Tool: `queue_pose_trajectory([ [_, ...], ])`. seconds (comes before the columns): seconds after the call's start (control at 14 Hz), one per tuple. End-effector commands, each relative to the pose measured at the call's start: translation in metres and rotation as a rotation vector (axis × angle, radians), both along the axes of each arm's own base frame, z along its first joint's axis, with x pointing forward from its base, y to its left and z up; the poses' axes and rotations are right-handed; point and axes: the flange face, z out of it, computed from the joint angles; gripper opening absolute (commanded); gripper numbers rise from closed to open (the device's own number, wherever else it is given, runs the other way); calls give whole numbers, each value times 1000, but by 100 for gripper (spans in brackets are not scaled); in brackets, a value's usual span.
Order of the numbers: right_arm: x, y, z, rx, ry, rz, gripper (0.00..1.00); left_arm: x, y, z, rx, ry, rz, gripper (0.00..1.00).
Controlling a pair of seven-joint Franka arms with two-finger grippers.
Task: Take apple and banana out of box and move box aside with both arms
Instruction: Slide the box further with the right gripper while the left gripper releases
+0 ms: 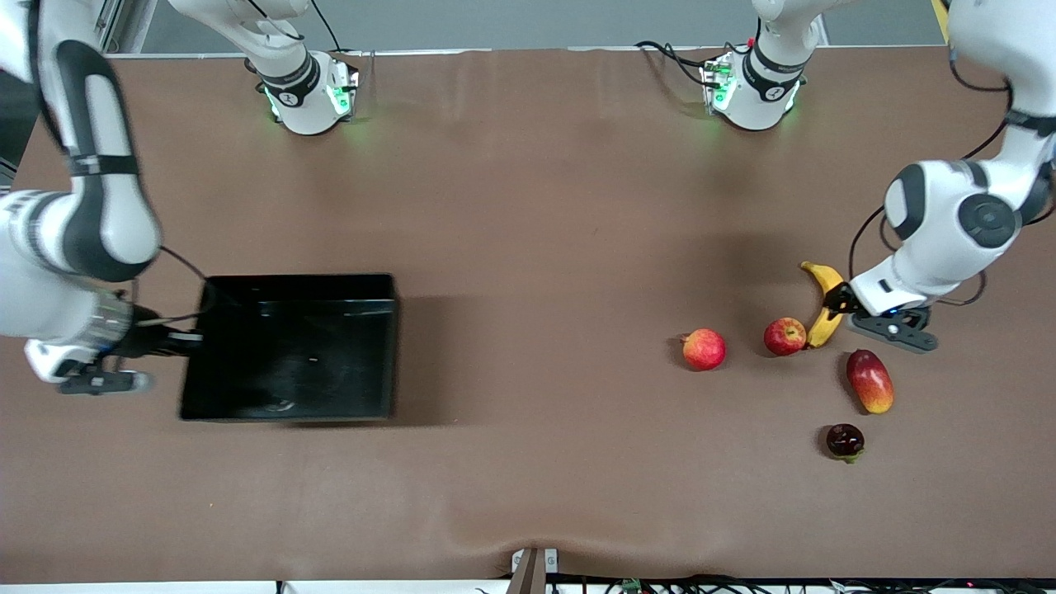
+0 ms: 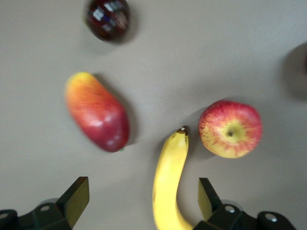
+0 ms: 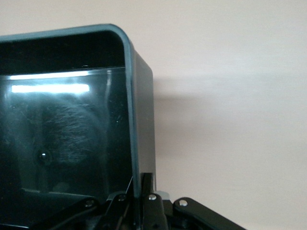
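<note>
1. Box (image 1: 289,346), a glossy black open bin, sits on the brown table (image 1: 528,206) toward the right arm's end, and we see no fruit inside it.
2. Our right gripper (image 1: 177,342) is clamped tight on the box wall at that end; in the right wrist view the wall's rim (image 3: 132,120) runs straight into the closed jaws.
3. Apple (image 1: 784,336) and banana (image 1: 823,305) both lie out on the table toward the left arm's end, well apart from the box. The banana's lower tip rests just beside the apple.
4. Nearest the front camera in that group is a small dark fruit (image 1: 845,440), then a red-and-yellow mango (image 1: 869,380), then a pinkish-red round fruit (image 1: 704,348) beside the apple.
5. Our left gripper (image 1: 841,301) is moving well above the banana with its fingers (image 2: 76,199) spread wide, touching nothing. The banana's long axis runs between them, toward the apple.
6. We judge both fruits are out, so what remains is shifting the box. The box lies the whole table-length from the left gripper, which need not cross to the box's free wall; the right arm already holds its end.
</note>
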Motion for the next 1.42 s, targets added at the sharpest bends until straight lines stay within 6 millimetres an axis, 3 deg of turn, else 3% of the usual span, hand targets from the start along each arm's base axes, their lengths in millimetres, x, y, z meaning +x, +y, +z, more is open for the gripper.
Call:
queue_pose_trajectory([
  [0.0, -12, -60, -2, 6, -25, 16, 0, 19, -16, 81, 7, 5, 98, 100],
  [0.21, -22, -124, -40, -10, -36, -22, 0, 36, -42, 150, -43, -23, 267, 100],
  [0.5, -39, -175, -78, -13, -21, -85, 0, 43, -64, 213, -90, -76, 380, 100],
  [0.64, -45, -186, -98, -9, -2, -104, 0, 47, -60, 241, -81, -114, 342, 100],
  [0.71, -44, -187, -103, -16, -6, -99, 21, 46, -59, 248, -78, -96, 335, 100],
  [0.78, -43, -188, -103, -23, -18, -76, 80, 44, -58, 253, -76, -101, 340, 100],
  [0.85, -44, -191, -102, -26, -29, -54, 100, 42, -55, 258, -84, -104, 351, 100],
  [0.93, -42, -191, -98, -29, -39, -47, 100, 38, -55, 266, -83, -112, 365, 100],
  [1.07, -20, -180, -59, -51, -102, -21, 100, 29, -59, 278, -80, -111, 392, 100],
  [1.21, 4, -140, -10, -77, -174, 36, 100, 14, -63, 298, -79, -109, 411, 100],
  [1.35, 13, -98, 35, -87, -231, 78, 100, -3, -61, 308, -66, -62, 427, 100],
])
